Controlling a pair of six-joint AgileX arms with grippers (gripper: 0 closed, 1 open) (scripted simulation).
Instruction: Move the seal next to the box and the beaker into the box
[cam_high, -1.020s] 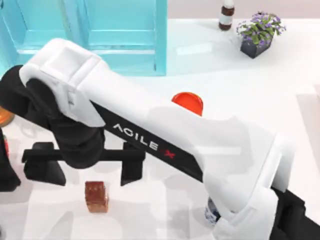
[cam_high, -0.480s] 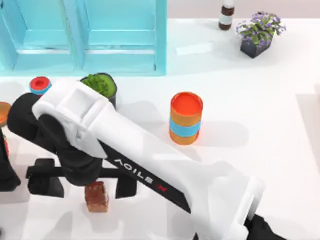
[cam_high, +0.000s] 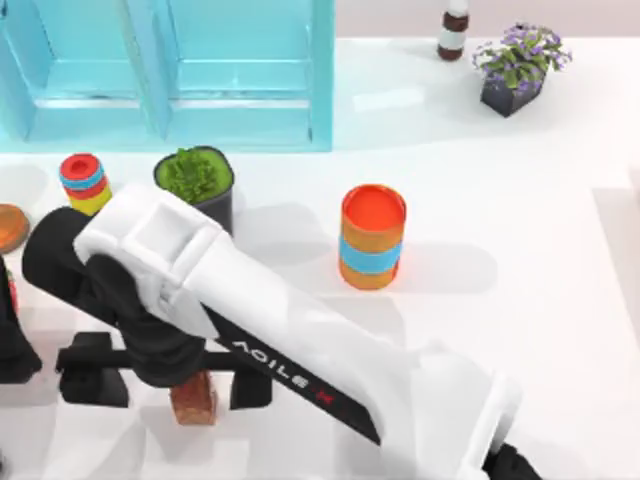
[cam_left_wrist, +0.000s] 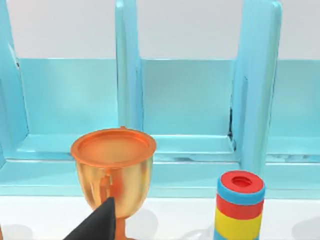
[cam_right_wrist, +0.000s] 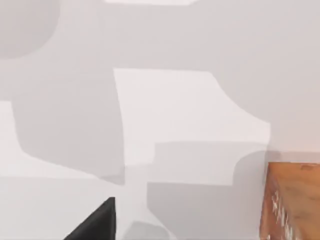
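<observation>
The seal (cam_high: 193, 402), a small reddish-brown block, stands near the table's front left, partly under my right wrist. My right gripper (cam_high: 175, 382) is open around it, one black finger (cam_high: 95, 375) to its left and the other to its right, both apart from it. The right wrist view catches the seal's (cam_right_wrist: 292, 200) edge and one black fingertip (cam_right_wrist: 97, 222). The turquoise box (cam_high: 240, 120) fills the back left. The beaker is hidden. My left gripper (cam_high: 10, 345) is parked at the table's left edge.
An orange cylinder with a blue band (cam_high: 372, 238) stands mid-table. A green plant pot (cam_high: 197, 180), a striped cylinder (cam_high: 83, 182) and an orange goblet (cam_high: 10, 228) sit in front of the box. A brown bottle (cam_high: 453, 30) and a purple flower pot (cam_high: 518, 65) are at the back right.
My right arm has swung toward the table's front, uncovering the orange cylinder, plant pot and striped cylinder. Its open fingers have moved down to straddle the seal.
</observation>
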